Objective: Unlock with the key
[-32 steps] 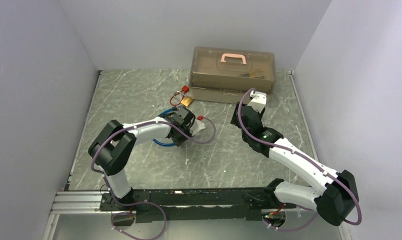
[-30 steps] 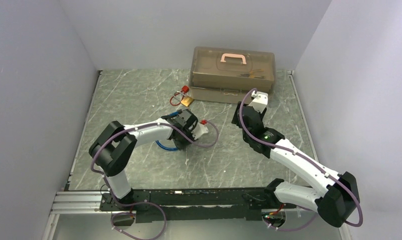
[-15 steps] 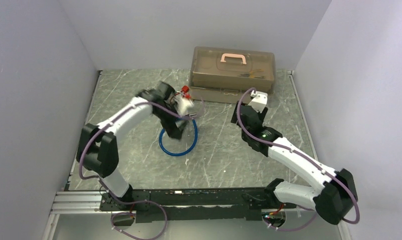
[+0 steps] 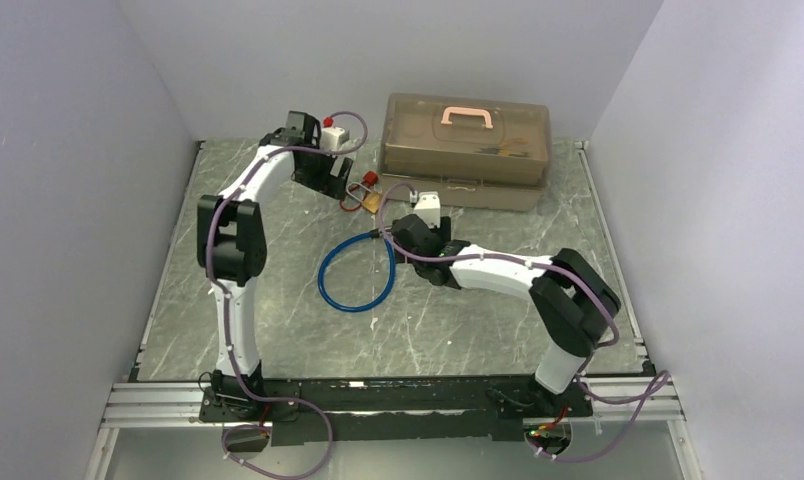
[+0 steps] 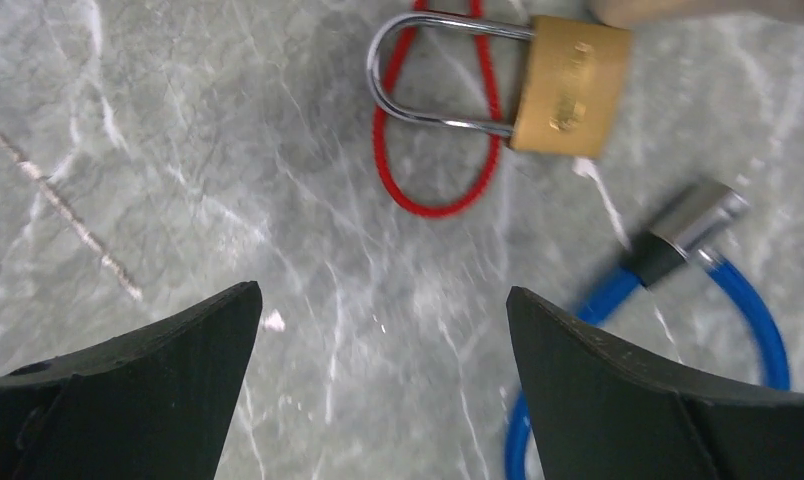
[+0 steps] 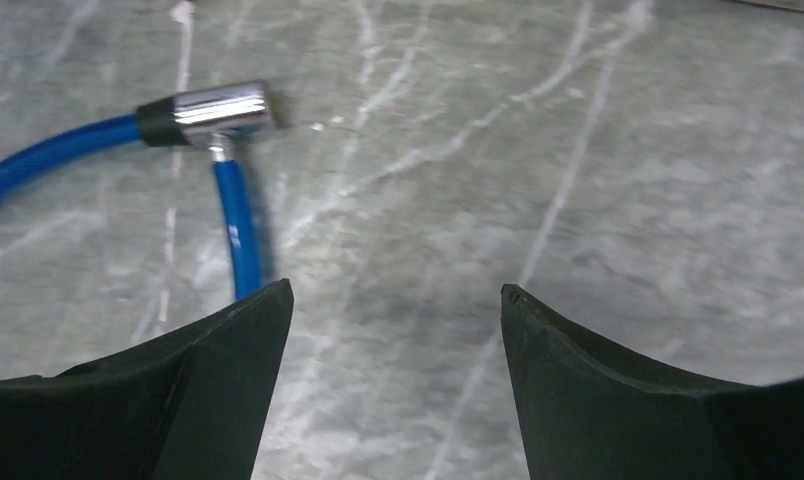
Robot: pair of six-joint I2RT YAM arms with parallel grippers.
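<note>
A brass padlock (image 5: 568, 98) with a steel shackle (image 5: 425, 72) lies flat on the marble table, a red cord (image 5: 433, 165) looped through the shackle. In the top view the padlock (image 4: 374, 201) sits by a small red piece (image 4: 370, 180), apparently the body of a red cable lock. My left gripper (image 5: 383, 295) hovers open just short of the padlock, holding nothing; from above the left gripper (image 4: 338, 183) is left of it. My right gripper (image 6: 398, 290) is open and empty beside the chrome end (image 6: 218, 108) of a blue cable lock (image 4: 356, 276). The right gripper (image 4: 390, 236) shows there too.
A brown translucent toolbox (image 4: 465, 150) with a pink handle stands at the back, right behind the padlock. The blue cable (image 5: 738, 300) loop lies mid-table between the two arms. White walls close in the table on three sides.
The left gripper opened, left the blue cable on the table and swung to the far side by the padlock. The right arm swung left to the cable's chrome end.
</note>
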